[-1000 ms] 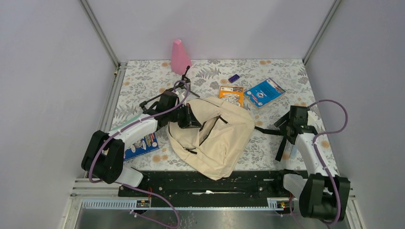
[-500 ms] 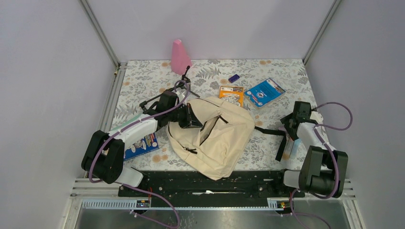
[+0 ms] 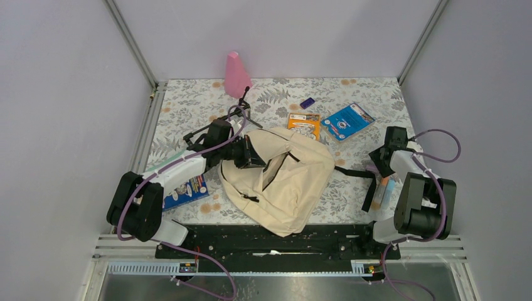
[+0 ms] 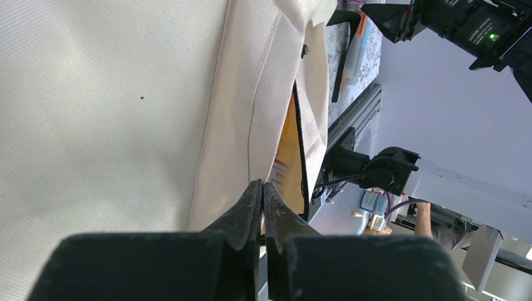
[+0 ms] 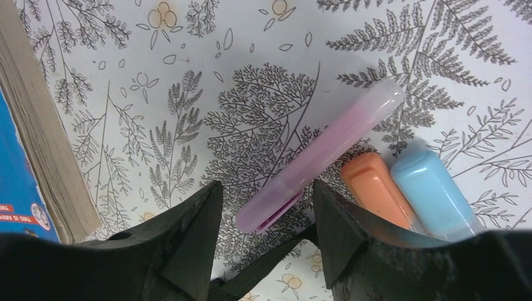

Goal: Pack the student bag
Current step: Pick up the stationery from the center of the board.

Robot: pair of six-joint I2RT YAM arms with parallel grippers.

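Two risks stand out. Biggest is the bag (image 3: 282,182), slumped mid-table toward the near edge with its mouth barely gaping. The left gripper (image 4: 262,186), clamped on its fabric rim, could lose that thin pinch and let the mouth sag shut. Far right, the right gripper (image 5: 266,191) hangs spread over a pink tube (image 5: 326,147). Closing askew could roll the tube into the orange marker (image 5: 373,188) and blue marker (image 5: 433,188) just beside it.

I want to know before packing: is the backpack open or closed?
Open. A dark gap splits the backpack, and the left wrist view shows a yellow item inside.
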